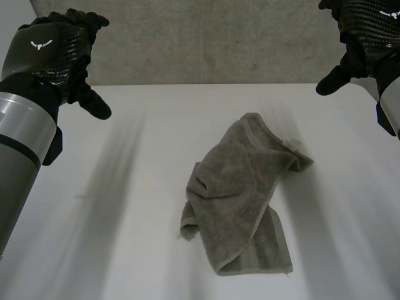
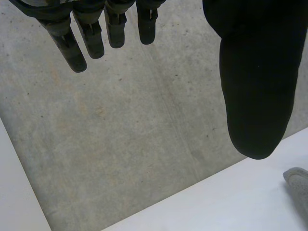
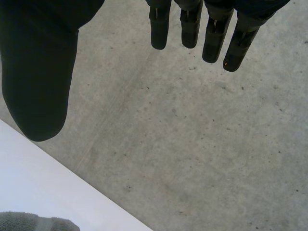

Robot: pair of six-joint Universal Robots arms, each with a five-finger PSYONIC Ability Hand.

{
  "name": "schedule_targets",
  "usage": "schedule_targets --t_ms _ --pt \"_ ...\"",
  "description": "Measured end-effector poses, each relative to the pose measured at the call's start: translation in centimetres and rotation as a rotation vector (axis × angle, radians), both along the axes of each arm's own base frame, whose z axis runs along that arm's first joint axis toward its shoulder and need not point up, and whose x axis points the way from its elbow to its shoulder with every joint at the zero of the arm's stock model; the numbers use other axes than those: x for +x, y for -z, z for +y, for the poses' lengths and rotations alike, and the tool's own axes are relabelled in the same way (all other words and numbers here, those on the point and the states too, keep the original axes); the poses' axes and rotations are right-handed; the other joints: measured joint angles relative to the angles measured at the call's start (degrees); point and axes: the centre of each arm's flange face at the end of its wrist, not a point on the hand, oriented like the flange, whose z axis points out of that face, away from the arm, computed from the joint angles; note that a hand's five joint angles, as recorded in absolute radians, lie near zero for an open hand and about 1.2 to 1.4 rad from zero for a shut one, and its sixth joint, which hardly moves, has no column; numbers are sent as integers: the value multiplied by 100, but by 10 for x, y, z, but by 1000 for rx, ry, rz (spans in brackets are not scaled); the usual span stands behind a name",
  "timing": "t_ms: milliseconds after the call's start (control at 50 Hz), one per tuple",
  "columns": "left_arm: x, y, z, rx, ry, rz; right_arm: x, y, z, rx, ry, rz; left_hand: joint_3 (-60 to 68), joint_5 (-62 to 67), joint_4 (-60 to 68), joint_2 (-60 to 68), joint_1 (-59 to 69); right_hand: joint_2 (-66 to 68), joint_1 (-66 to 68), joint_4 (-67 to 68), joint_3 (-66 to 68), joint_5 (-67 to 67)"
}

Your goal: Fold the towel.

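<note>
A crumpled grey towel (image 1: 244, 194) is laid near the middle of the white counter (image 1: 112, 250). The left robot hand (image 1: 59, 53) and the right robot hand (image 1: 365, 31) are held raised over the far corners, well apart from the towel, fingers straight and nothing grasped.

A: How many towels?
B: One towel (image 1: 240, 194), on one table (image 1: 112, 237).
A: And hands?
B: Two: the left hand (image 1: 56, 53) and the right hand (image 1: 365, 28), on two arms, the left arm (image 1: 22, 147) and the right arm (image 1: 392, 94).
A: Anything more?
B: Perhaps one small pale tag (image 1: 291, 145) on the towel; too small to be sure.
</note>
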Motion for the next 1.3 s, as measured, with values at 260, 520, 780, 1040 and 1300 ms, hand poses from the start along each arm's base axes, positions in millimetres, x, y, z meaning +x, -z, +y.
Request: schedule_targets --t_ms 260,520,780,1040,1300 --pt "-16 20 0 57 80 -30 12 11 -6 6 -64 101 0 0 0 0 0 0 0 0 0 0" --pt "-52 96 2 362 200 -4 31 78 -33 181 -232 466 323 130 314 330 290 0 0 0 0 0" --pt "-91 162 42 620 287 28 16 180 -101 199 -263 672 619 425 613 632 577 685 593 818 935 683" --pt "-113 207 61 702 279 -21 22 247 -130 167 -250 659 1340 1146 1331 1343 1301 3128 2591 3084 3200 2809" --pt "-114 220 60 704 245 -47 24 202 -137 103 -190 533 1178 980 1163 1183 1177 5378 4375 5500 5571 5187"
